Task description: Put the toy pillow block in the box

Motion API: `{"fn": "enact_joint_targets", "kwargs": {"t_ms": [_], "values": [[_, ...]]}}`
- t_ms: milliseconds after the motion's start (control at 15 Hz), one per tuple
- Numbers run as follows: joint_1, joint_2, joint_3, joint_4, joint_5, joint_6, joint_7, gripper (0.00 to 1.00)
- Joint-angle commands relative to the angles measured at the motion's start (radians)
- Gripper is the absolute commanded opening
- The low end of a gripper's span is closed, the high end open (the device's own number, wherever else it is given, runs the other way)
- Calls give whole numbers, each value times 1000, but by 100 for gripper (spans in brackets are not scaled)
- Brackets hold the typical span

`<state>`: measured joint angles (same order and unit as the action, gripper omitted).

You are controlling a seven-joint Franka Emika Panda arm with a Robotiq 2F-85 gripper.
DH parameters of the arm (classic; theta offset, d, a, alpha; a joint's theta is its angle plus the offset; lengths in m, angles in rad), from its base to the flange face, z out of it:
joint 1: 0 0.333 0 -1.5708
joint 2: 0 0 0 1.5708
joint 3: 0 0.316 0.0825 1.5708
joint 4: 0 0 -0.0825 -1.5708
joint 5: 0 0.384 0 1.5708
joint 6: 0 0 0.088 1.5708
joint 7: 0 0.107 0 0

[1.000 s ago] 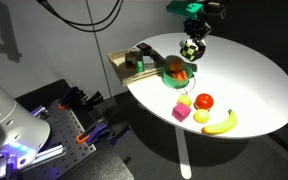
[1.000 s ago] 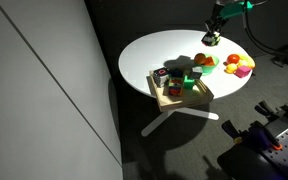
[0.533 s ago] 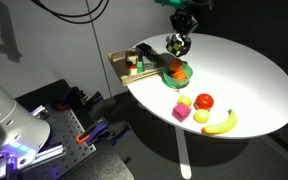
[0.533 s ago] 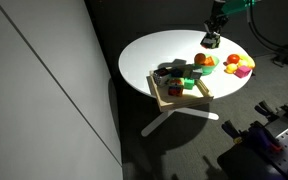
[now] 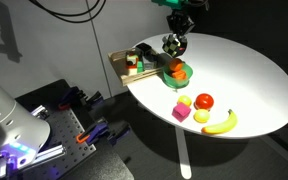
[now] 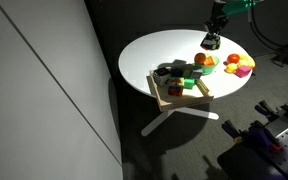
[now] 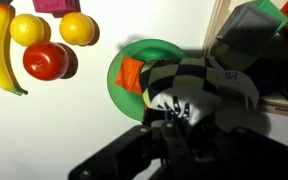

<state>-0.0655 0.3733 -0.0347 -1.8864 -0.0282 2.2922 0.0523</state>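
Note:
My gripper [image 5: 175,30] is shut on the toy pillow block [image 5: 173,43], a dark block with black-and-white patches, and holds it above the white round table, over the green bowl [image 5: 178,77] and next to the tan box [image 5: 121,57]. In the other exterior view the gripper [image 6: 215,27] holds the block [image 6: 211,40] above the table's far side. In the wrist view the block [image 7: 189,85] fills the middle, pinched in the gripper [image 7: 172,112], with the bowl [image 7: 132,62] below it and the box [image 7: 246,40] at the right.
The box holds several toys. An orange piece [image 7: 132,75] lies in the bowl. A banana [image 5: 220,123], a red tomato-like fruit [image 5: 204,101], two yellow fruits [image 5: 186,101] and a pink cube [image 5: 181,114] lie near the table's front edge.
The gripper has carried the block a short way toward the box. It has slowed over the last half second.

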Motion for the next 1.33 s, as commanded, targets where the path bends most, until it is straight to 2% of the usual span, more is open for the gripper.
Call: {"fn": "enact_joint_targets", "kwargs": {"t_ms": [0,333,400,800,1267], "values": [[7,0,-8,2,4,-2,-3,17],[7,0,-8,2,4,-2,-3,17],[9,0,-6,1,3,-1,-3,5],[55,-12,13,-12,-13,11,7,5],[149,-17,25,-25,-78,85,36,5]]}}
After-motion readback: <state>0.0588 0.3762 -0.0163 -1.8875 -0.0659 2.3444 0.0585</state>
